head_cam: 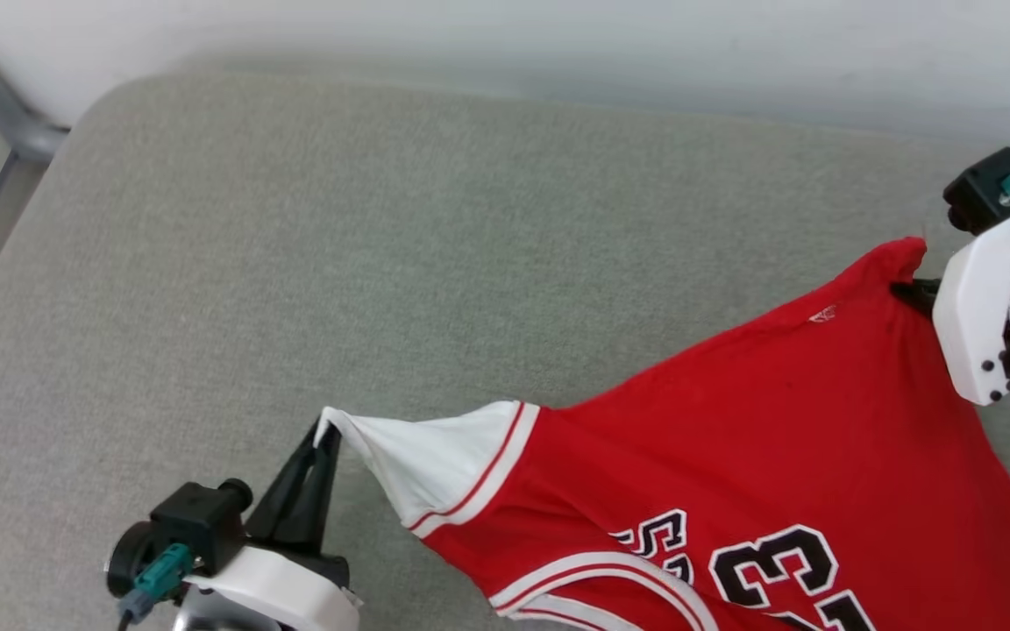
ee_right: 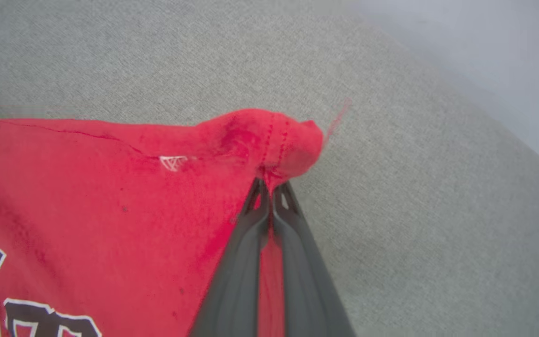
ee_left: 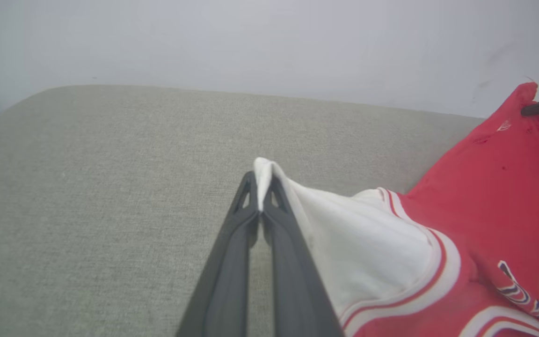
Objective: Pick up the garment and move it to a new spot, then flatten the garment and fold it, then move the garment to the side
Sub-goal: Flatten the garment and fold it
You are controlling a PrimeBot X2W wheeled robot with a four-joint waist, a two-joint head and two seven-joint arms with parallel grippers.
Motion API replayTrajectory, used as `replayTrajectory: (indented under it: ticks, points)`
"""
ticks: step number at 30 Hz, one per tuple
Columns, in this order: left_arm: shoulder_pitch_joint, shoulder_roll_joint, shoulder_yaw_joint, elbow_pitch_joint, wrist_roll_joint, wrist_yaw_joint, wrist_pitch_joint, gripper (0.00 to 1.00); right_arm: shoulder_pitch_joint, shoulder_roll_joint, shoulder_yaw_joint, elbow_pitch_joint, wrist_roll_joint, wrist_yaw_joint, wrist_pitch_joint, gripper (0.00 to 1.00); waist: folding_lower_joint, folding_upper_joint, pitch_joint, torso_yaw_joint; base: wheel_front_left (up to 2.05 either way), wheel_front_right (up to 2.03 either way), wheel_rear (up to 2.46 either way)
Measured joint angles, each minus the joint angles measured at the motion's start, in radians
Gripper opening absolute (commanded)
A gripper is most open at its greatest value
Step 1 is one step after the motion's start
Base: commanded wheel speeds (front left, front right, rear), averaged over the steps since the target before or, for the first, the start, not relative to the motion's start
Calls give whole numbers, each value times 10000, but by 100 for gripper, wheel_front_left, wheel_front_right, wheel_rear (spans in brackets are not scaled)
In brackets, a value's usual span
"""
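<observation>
We see left gripper [head_cam: 324,437], lower left, pinching white sleeve [head_cam: 435,456] of shirt [head_cam: 777,421]; right gripper [head_cam: 906,290], right edge, pinching its red corner.

Right hand [ee_right: 270,187] pinches a red corner of the garment [ee_right: 110,201] — grey cushion [ee_right: 428,220] behind.

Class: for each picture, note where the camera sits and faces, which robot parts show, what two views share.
Head view: on head, facing down at the garment on the cushion; left pincer, right pincer show.
Left wrist view: on that wrist, along its fingers toward the white sleeve.
Right wrist view: on that wrist, along its fingers toward a red corner.
Shared: the garment.
</observation>
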Motion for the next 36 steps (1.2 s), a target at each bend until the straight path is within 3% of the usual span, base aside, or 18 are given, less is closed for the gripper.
replayTrajectory:
  ticks: [11, 18, 27, 36]
  points:
    - [-972, 1384, 1001, -1689, 341, 253, 596, 0, 867, -405, -1670, -1350, 301, 0, -2238, 0, 0, 0, -1002, -836, 0, 0, 0]
    - [-3123, 1933, 1494, -2644, 435, -35, 1329, 0, 1046, -211, -3522, -2293, -253, 0, -2846, 0, 0, 0, -1290, -1190, 0, 0, 0]
    - [-6152, 1981, 1484, -2176, 362, -796, 2115, 0, 1043, 548, -5561, -3591, -1112, 0, -2339, 0, 0, 0, -1221, -1483, 0, 0, 0]
    - [-8235, 1639, 1304, -1241, 343, -1300, 2424, 0, 688, 1262, -6612, -4383, -1795, 0, -1643, 0, 0, 0, -604, -1554, 0, 0, 0]
